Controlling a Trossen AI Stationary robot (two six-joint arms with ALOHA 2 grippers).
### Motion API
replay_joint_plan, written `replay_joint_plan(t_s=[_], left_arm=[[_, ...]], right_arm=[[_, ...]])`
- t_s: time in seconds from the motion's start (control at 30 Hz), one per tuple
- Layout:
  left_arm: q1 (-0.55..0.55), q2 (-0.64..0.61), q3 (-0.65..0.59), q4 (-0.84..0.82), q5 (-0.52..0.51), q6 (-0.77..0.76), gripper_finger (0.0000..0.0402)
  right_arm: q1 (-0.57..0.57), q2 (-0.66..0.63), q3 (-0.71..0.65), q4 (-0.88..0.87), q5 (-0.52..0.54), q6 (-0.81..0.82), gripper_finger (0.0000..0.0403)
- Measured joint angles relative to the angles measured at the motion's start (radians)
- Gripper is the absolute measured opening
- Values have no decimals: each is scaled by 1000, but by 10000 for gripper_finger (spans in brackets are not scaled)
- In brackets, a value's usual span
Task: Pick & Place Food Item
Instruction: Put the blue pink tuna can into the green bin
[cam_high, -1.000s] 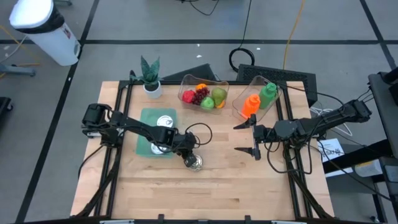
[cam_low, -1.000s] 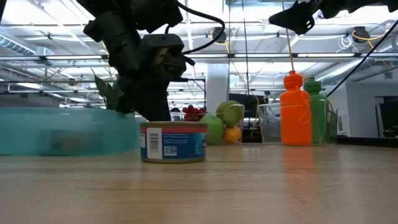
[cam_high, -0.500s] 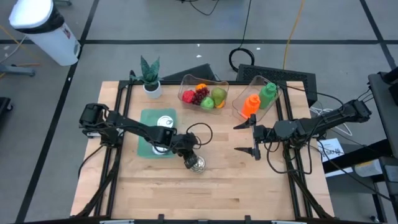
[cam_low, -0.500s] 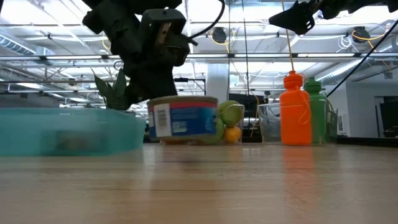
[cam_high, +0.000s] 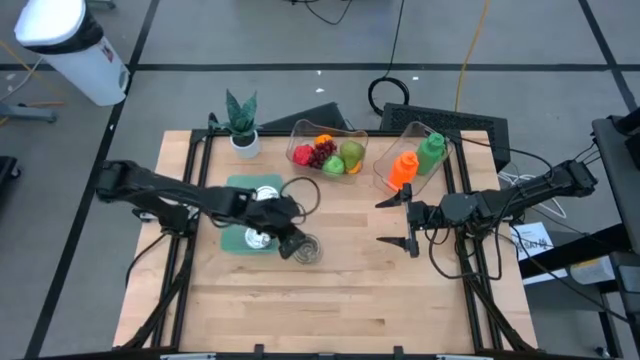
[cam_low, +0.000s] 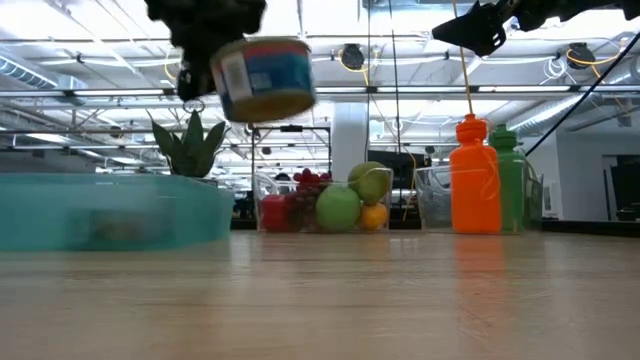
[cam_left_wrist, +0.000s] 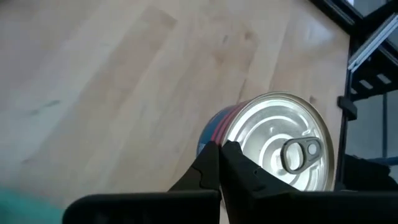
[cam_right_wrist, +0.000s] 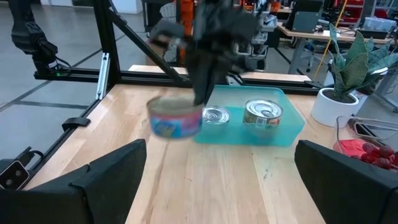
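Hanging clear above the bench (cam_high: 350, 300), just beside the teal tray (cam_high: 234, 238), the tin can (cam_high: 306, 249) is pinched at its rim by the clenched left tool (cam_high: 290, 246); the right tool (cam_high: 398, 221) waits spread wide.

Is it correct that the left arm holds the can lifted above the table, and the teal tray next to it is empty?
Not quite. The left gripper does hold the can lifted, but the teal tray is not empty: the right wrist view shows two cans in it.
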Motion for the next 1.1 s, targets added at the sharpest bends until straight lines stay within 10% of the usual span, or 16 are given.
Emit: replay_joint_plan(t_s=[0.6,1.1], left_arm=[[16,-262,1,-551,-209,-124,0],[27,-352,-203,-588,-248,-290,0]], right_arm=[[0,0,0,0,0,0,394],[0,0,0,2,0,0,394]])
